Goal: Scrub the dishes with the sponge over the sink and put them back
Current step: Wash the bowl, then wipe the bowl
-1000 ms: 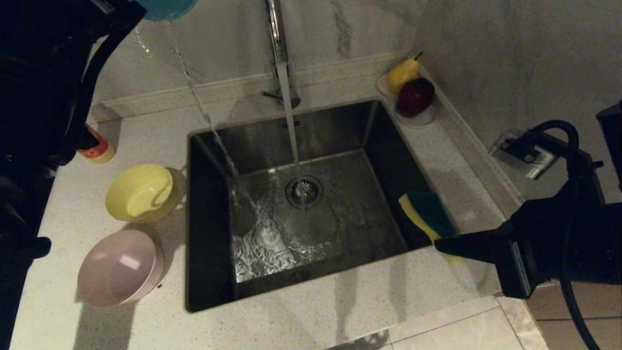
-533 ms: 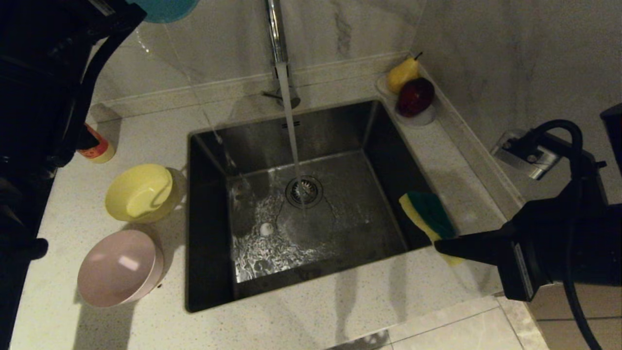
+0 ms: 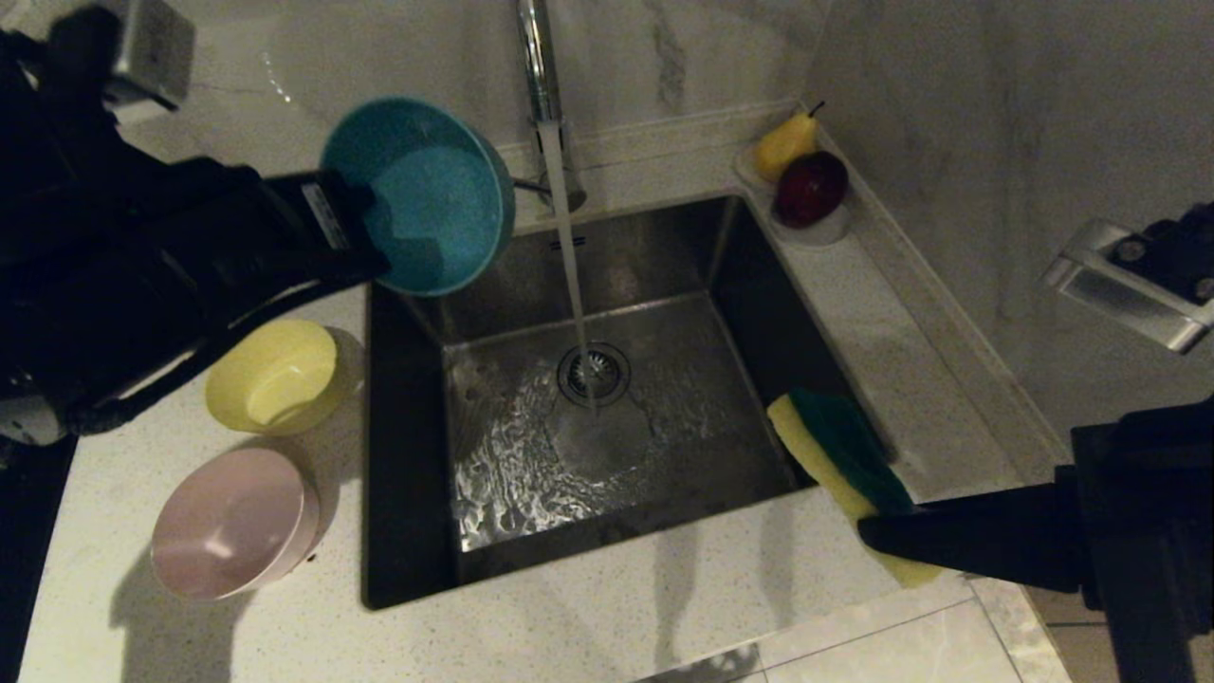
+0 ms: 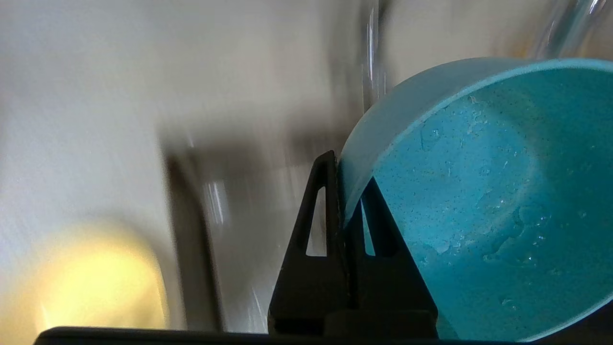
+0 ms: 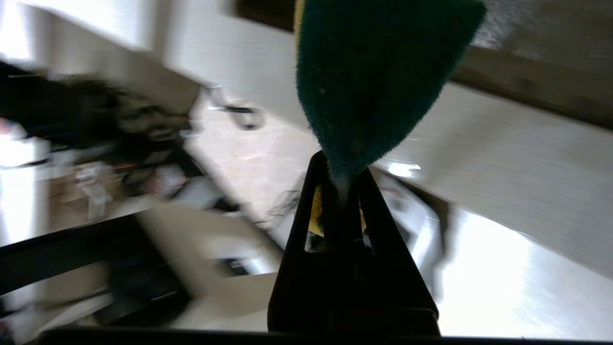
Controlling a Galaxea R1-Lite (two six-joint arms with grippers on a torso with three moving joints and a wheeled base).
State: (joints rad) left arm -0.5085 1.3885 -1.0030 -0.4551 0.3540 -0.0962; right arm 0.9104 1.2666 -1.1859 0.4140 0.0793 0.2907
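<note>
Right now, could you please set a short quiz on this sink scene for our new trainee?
1. What does the left gripper hold?
2. True or false: the sponge lies on the sink floor.
3. Which bowl is nearer the tap: yellow bowl or pink bowl?

Key
1. The blue bowl, pinched at its rim.
2. False; the right gripper holds it.
3. Yellow.
</note>
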